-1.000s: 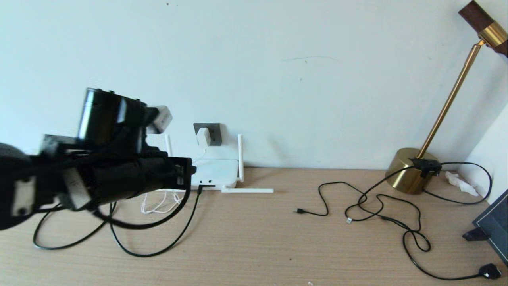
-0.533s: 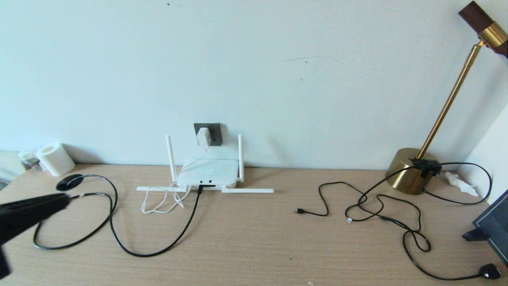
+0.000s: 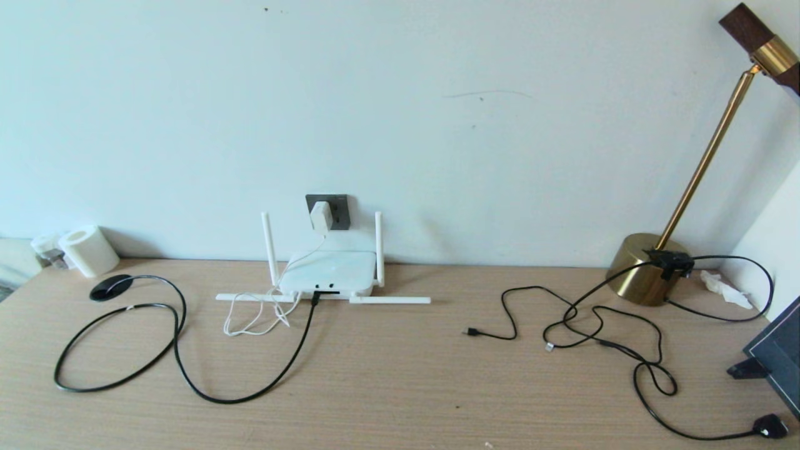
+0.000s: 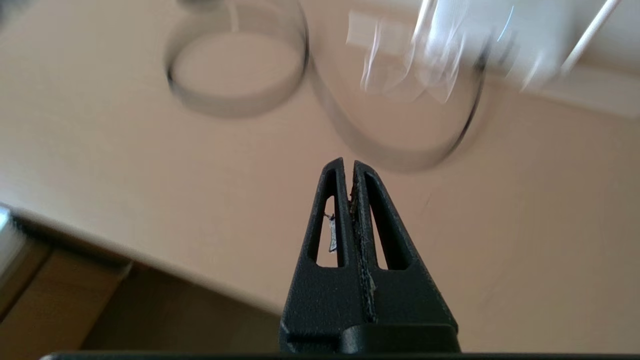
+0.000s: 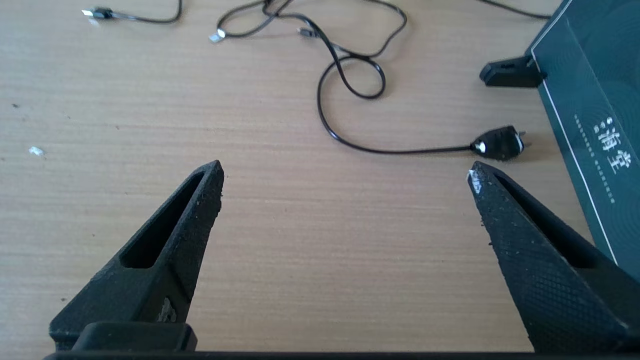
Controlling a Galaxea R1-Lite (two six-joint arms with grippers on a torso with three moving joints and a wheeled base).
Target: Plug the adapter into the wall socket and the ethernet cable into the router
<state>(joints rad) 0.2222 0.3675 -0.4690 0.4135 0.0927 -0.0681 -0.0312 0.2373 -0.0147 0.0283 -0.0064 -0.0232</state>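
At the far left of the wooden desk [image 3: 400, 387], against the wall, stands a white paper roll [image 3: 89, 250], with a round black disc [image 3: 110, 287] lying on the desktop just in front of it. From that disc the ethernet cable [image 3: 175, 350] runs in two wide loops across the wood and ends at the front of the router [image 3: 328, 274], where its black connector [image 3: 315, 298] sits in a dark port. The router lies flat against the wall, two of its antennas upright and two lying flat on the desk to either side. Just above it the wall socket [image 3: 340, 211] holds the adapter [image 3: 321, 217], whose thin white cord [image 3: 256, 315] drops down beside the router and piles in loose loops on the desk.

The left gripper [image 4: 349, 167] shows only in its own wrist view: its fingers are pressed together with nothing between them, above the desk's near edge, with the blurred cable loops and router beyond.

Further right, thin black cables [image 3: 600, 325] tangle across the desk near the brass lamp [image 3: 650, 269]; one ends in a black plug [image 3: 770, 426]. A dark framed board [image 3: 778, 356] leans at the far right.

The right gripper [image 5: 345, 175] hovers over bare wood, fingers spread wide and empty, the black plug just beyond its tips.
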